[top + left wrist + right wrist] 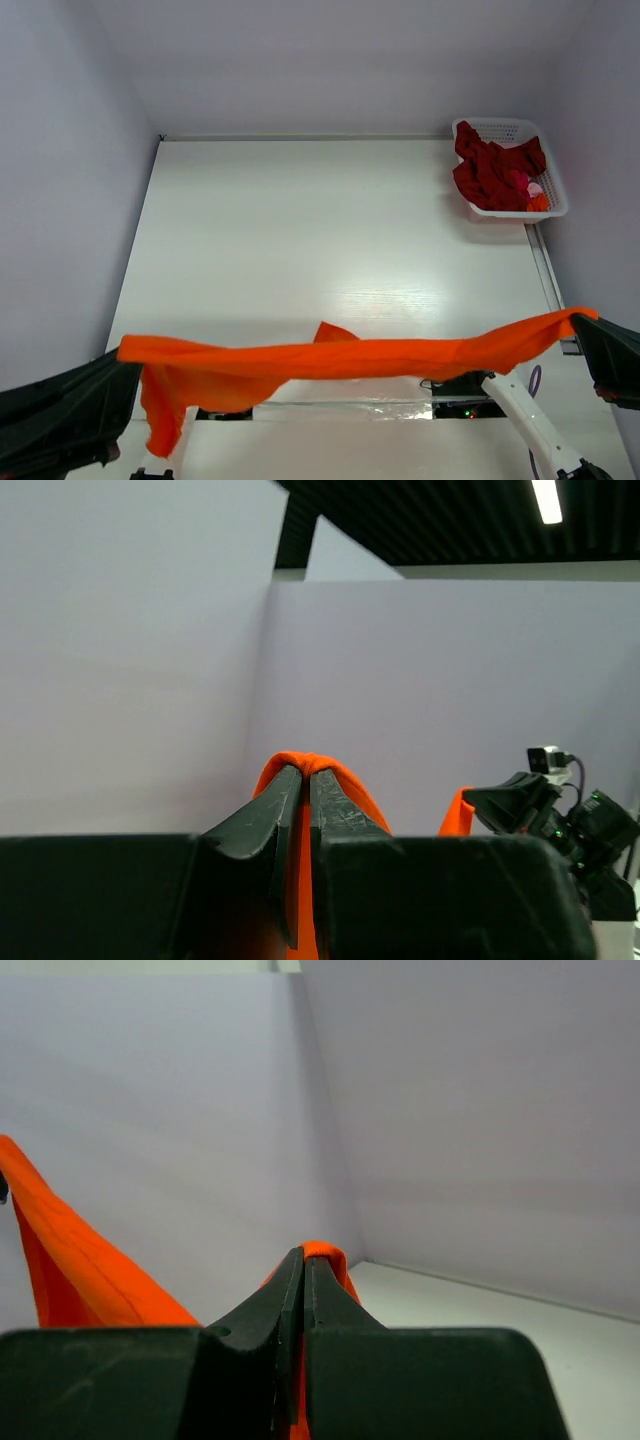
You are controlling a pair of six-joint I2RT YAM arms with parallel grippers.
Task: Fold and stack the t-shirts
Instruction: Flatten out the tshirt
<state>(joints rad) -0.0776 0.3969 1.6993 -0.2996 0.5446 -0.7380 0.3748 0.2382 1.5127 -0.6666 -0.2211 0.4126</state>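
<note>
Left fingers (pixel 262 823) and right fingers (pixel 268 1308) pinch the stretched orange t-shirt (pixel 350 358); dark red t-shirts (pixel 490 172) fill the basket (pixel 500 127) on the surface (pixel 330 230).

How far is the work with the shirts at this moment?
Nothing is folded or stacked yet. In hand: the orange shirt, stretched in the air between the left pincer and the right pincer, both shut on it. Left: folding it, then the red shirts in the basket.

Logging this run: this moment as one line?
orange t-shirt: stretched in air | left gripper: shut on one end | right gripper: shut on other end | dark red t-shirts: in basket
</note>
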